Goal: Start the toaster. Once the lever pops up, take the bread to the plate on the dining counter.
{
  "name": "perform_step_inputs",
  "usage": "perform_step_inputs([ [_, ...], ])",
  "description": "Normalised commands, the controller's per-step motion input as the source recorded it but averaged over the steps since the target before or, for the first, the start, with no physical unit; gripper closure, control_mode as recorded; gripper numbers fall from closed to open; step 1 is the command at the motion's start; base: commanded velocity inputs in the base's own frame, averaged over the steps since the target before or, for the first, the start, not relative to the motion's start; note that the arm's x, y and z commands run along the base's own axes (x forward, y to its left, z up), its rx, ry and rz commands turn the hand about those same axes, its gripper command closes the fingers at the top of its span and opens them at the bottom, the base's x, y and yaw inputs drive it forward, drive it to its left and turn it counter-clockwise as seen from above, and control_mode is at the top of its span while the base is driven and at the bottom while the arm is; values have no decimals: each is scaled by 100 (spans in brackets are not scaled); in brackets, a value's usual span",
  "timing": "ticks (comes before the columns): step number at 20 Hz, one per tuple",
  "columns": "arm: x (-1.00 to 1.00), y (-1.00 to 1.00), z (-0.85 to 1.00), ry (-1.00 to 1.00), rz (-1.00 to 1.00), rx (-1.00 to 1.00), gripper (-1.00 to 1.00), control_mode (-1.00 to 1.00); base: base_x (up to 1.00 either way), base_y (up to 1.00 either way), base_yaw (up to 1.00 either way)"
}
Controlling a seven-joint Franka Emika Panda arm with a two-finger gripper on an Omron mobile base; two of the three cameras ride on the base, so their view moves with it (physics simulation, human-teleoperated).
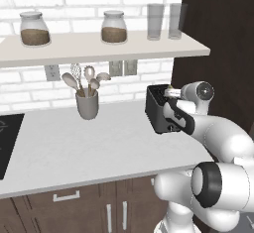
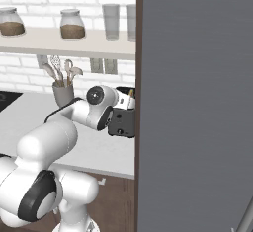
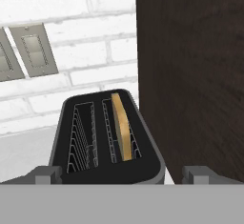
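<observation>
The black toaster (image 1: 157, 109) (image 2: 122, 121) stands on the pale grey worktop (image 1: 74, 147), close against a dark cabinet side. In the hand view I look down onto the toaster (image 3: 107, 170) from its near end. A pale bread slice (image 3: 121, 128) stands on edge in its right slot, and the left slot is empty. My gripper (image 3: 121, 175) hangs just above the toaster's near end, open wide, with one fingertip at each side and nothing between them. The toaster's front face shows below the hand. The plate and the dining counter are out of view.
A grey utensil cup (image 1: 87, 104) stands left of the toaster. The shelf (image 1: 99, 48) above carries jars and glasses. The dark tall cabinet (image 1: 218, 38) walls off the right. A grey panel (image 2: 197, 102) blocks the right base view's right half. A black cooktop (image 1: 7, 138) lies far left.
</observation>
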Motion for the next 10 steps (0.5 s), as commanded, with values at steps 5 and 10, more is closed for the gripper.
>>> perform_step_inputs([
  [5,0,0,0,0,0,0,-100,-100,0,0,0],
  [10,0,0,0,0,0,0,-100,-100,0,0,0],
])
